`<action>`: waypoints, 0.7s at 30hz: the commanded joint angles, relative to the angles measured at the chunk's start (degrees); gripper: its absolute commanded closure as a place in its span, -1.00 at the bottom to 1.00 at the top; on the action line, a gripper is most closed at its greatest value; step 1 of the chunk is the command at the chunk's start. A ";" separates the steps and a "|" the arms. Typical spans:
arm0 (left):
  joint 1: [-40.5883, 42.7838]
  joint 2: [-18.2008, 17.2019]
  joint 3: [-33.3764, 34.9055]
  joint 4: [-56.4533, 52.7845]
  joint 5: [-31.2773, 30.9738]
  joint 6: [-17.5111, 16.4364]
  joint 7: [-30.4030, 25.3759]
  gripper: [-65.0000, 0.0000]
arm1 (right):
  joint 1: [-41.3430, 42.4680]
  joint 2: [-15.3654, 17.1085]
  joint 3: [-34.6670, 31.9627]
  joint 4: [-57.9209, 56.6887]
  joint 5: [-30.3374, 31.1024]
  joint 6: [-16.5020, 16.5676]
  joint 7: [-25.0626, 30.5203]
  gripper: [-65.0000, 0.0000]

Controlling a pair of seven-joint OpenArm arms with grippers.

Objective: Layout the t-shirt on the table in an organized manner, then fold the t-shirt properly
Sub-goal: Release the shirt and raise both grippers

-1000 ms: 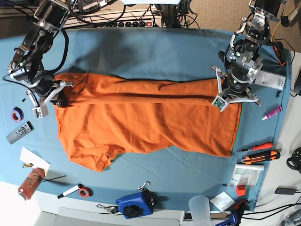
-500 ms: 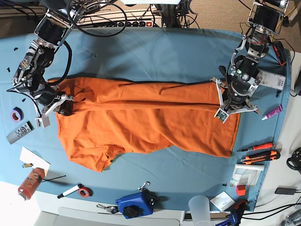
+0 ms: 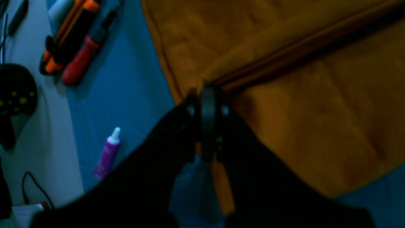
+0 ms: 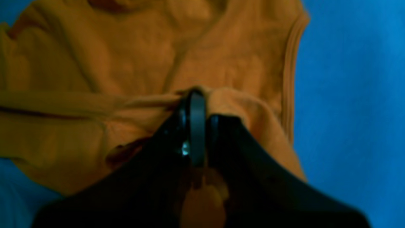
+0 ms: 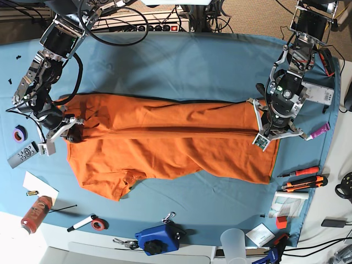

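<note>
Two robot arms hold an orange t-shirt point(image 5: 170, 140) stretched sideways across the teal-covered table point(image 5: 181, 66). The garment lies roughly mid-table, with a long fold ridge running its full width between the two grips and a loose flap hanging out toward the table's near edge.

In the base view, the right gripper point(image 5: 72, 133) sits at the shirt's left end, beside the collar and sleeve. Its wrist camera shows the black jaws pressed together on a bunched pinch of orange fabric point(image 4: 177, 98), with the ribbed edge of the cloth trailing beside them against the blue cover.

The left gripper point(image 5: 263, 133) works the opposite end, near the hem. Its wrist view is dim, but the jaws appear closed with a sliver of orange cloth between them, right where the fold ridge point(image 3: 284, 53) meets the shirt's edge.

Clutter rings the table. A purple tube point(image 5: 318, 131) lies just beyond the left arm, with orange-handled tools point(image 5: 304, 179) nearer the front edge. On the other side sit a roll of purple tape point(image 5: 20, 133), a grey remote point(image 5: 23, 155), a red can point(image 5: 35, 213) and a marker point(image 5: 81, 223). A blue device point(image 5: 158, 238) rests at the near edge.
</note>
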 commanded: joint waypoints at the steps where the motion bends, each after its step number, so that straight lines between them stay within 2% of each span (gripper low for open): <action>1: -0.90 -0.61 -0.28 0.87 0.72 0.83 -0.83 0.63 | 1.25 0.98 0.11 0.90 1.07 0.06 1.09 0.86; 3: -0.92 -0.59 -0.28 0.90 0.72 1.97 -0.83 0.27 | 1.27 1.05 0.13 0.92 2.05 0.06 1.22 0.54; 4: -0.92 -0.59 -0.28 0.92 0.83 3.67 -0.79 0.18 | 1.27 1.20 0.13 0.94 3.41 0.06 1.25 0.45; 8: -1.29 -0.48 -0.28 3.15 5.38 11.85 2.73 0.15 | 1.29 3.37 0.28 1.07 11.21 0.06 1.09 0.43; 10: -1.57 -0.48 -0.28 5.73 7.34 14.19 6.10 0.15 | 1.29 4.98 0.28 1.42 16.48 0.06 0.42 0.43; 14: -0.79 -0.42 -0.28 12.35 7.82 14.73 12.44 0.15 | 1.18 6.36 2.40 5.88 19.54 0.06 -3.50 0.43; 18: 4.72 0.52 -0.31 18.58 10.91 14.80 14.45 0.16 | 0.74 6.36 8.55 10.25 19.69 0.06 -8.48 0.43; 21: 11.08 1.79 -0.85 22.71 12.83 14.80 15.69 0.16 | -0.81 6.67 14.84 10.56 21.94 0.06 -9.53 0.43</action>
